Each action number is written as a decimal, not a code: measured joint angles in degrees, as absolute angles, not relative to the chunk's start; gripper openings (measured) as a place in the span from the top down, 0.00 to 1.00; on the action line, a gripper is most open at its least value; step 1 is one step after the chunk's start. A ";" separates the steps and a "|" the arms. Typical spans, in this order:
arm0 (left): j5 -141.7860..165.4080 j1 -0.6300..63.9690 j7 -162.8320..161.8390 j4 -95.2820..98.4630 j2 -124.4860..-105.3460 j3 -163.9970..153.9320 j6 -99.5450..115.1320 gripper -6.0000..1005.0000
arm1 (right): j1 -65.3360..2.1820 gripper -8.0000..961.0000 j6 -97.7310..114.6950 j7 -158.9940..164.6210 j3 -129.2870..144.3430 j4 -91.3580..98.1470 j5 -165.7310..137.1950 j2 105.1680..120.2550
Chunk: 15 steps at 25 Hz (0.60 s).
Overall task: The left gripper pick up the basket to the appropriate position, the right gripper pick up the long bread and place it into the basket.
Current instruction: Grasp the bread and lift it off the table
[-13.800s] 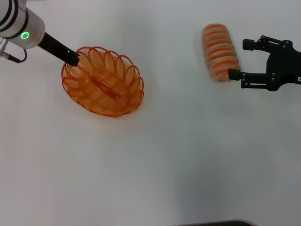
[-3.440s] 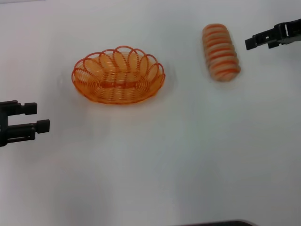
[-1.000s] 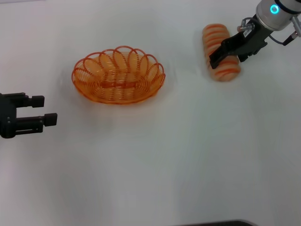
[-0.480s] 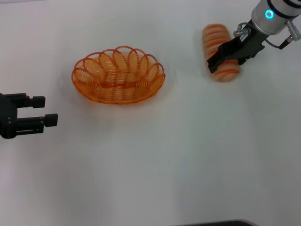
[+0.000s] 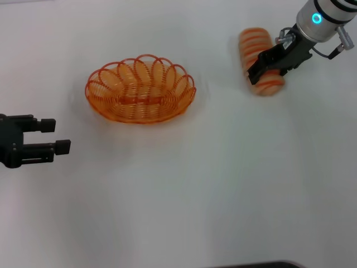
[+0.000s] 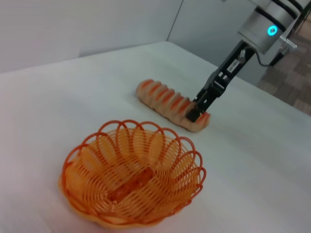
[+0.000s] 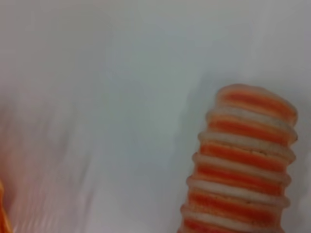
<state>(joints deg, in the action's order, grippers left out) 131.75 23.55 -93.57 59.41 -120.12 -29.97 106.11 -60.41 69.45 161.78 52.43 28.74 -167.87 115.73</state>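
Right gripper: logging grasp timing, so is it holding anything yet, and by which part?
Cannot be told: the right gripper is down at the striped long bread's near end, which lies on the white table.

Light: bright, even, from overhead
Shadows: soft, faint beneath the basket point(image 5: 140, 89)
Blur: right wrist view smeared; long bread point(image 7: 241, 165) soft

Two black two-fingered claws are seen. The right gripper point(image 5: 260, 69) is joined to a silver-white cylindrical wrist, on which a small blue light ring is lit (with dark bands around the casing above it); a thin grey cable is looped beside the wrist, and small metal fittings are seen there. The left gripper point(image 5: 58, 135) is made of blocky matte-black parts with squared fingertips.
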 joint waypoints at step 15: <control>132.01 23.63 -93.77 58.99 -120.30 -29.96 105.77 0.31 | -56.94 0.39 72.24 158.39 52.45 36.70 -167.51 116.74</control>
<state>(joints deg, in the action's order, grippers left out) 132.01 23.63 -93.77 58.99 -120.30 -29.96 105.77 -56.94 72.24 158.39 52.46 36.70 -167.51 116.74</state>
